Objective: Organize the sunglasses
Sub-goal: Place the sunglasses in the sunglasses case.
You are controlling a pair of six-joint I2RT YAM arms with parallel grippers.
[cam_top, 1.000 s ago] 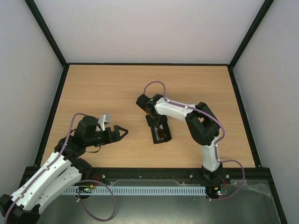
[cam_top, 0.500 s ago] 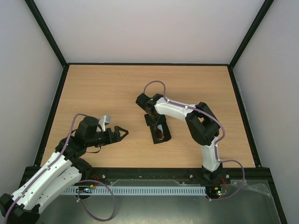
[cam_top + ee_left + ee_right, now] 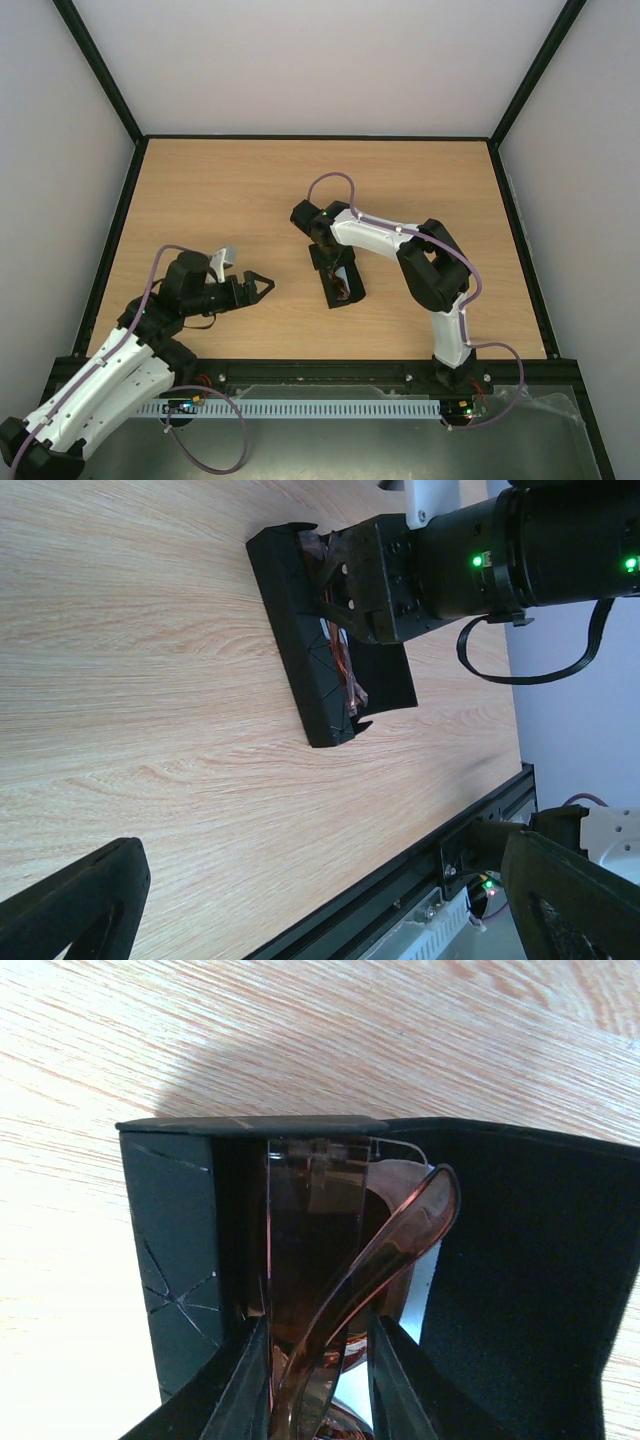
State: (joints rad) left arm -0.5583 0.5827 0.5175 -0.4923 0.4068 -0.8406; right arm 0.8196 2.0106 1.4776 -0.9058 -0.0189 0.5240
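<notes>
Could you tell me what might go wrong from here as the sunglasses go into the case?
1. One temple of the sunglasses bows out toward the flap of the case; closing the flap could bend it.
2. The right pincer straddles the sunglasses, so withdrawing may drag them back out.
3. The left pincer hangs open, away from the case, so the case may slide.

Sunglasses [image 3: 315,1250]: thin translucent brown frame, tinted lenses, temple arms folded. They sit on edge, lengthwise in the trough of an open black case [image 3: 180,1260], with one slender arm bowing diagonally across the lens. The case lies mid-tabletop [image 3: 220,190], slightly toward the near side.
</notes>
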